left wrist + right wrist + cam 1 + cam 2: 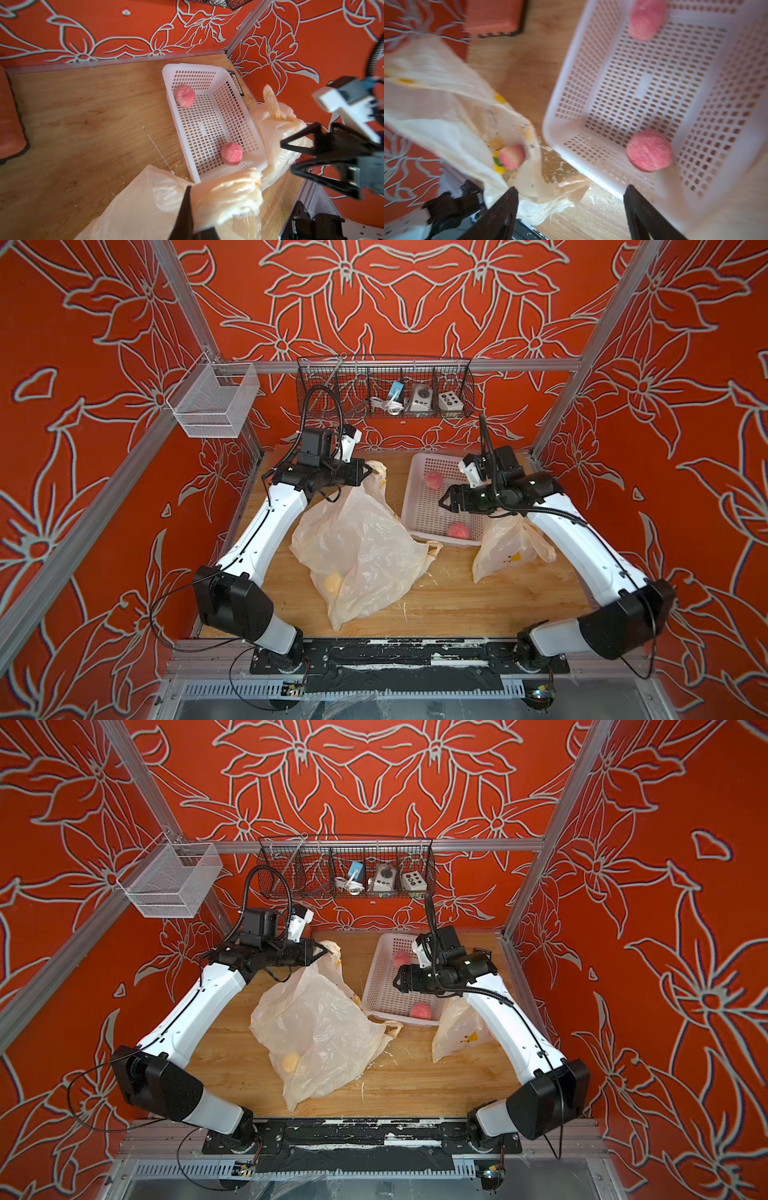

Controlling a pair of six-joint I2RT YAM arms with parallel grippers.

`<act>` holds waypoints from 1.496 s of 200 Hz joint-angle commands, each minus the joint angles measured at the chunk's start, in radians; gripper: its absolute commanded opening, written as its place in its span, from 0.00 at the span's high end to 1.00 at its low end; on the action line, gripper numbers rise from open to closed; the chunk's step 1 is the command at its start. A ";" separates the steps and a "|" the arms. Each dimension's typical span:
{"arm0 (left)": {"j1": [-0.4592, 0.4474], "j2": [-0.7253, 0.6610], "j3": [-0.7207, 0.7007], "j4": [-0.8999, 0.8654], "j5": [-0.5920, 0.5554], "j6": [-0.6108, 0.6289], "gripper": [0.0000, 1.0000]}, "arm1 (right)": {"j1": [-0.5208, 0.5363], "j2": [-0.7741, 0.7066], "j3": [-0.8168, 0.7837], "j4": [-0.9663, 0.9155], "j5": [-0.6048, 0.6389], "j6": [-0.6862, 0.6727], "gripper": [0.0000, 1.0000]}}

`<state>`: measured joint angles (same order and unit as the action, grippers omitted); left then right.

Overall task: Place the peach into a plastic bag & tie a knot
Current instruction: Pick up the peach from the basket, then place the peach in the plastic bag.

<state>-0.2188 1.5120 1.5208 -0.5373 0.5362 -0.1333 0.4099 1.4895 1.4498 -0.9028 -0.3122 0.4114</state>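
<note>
the left gripper is pinched tight on a bunched top edge of the large plastic bag, holding that edge up off the wooden table near the back while the rest of the bag slumps forward over the boards. the right gripper has its jaws spread wide with nothing between them (the right wrist view shows only table and basket rim in the gap). it hangs over the white basket, not touching the bag. one peach lies inside the bag, low down next to a yellow print. in both top views a pale orange round shape shows through the film near the bag's front, probably the same fruit, though the plastic blurs it. the basket holds two others: a rear peach by the back wall and a front peach in the near corner. a second bag lies crumpled under the right arm, against the basket's front right side.
</note>
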 commanded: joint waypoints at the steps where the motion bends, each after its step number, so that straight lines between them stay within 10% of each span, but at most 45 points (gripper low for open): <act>1: -0.002 -0.053 -0.010 0.043 0.066 -0.019 1.00 | 0.001 0.100 -0.028 -0.077 0.251 -0.036 0.15; 88: -0.002 -0.097 0.014 0.007 0.099 0.002 1.00 | 0.001 0.371 -0.068 0.004 0.232 -0.008 0.16; 144: -0.002 -0.101 0.025 -0.011 0.100 0.013 1.00 | 0.005 0.295 -0.034 0.013 0.222 0.004 0.49; 203: -0.003 -0.070 0.077 -0.065 0.126 0.039 1.00 | 0.136 -0.080 0.073 0.035 -0.140 -0.006 0.65; 258: -0.081 -0.045 0.153 -0.058 0.128 -0.017 1.00 | 0.307 0.017 0.078 0.351 -0.310 0.241 0.74; 299: -0.083 -0.042 0.156 -0.044 0.105 -0.040 1.00 | 0.349 0.137 0.018 0.434 -0.210 0.338 0.57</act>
<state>-0.3027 1.4631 1.6646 -0.5945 0.6472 -0.1562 0.7467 1.6001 1.5143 -0.5373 -0.5770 0.6548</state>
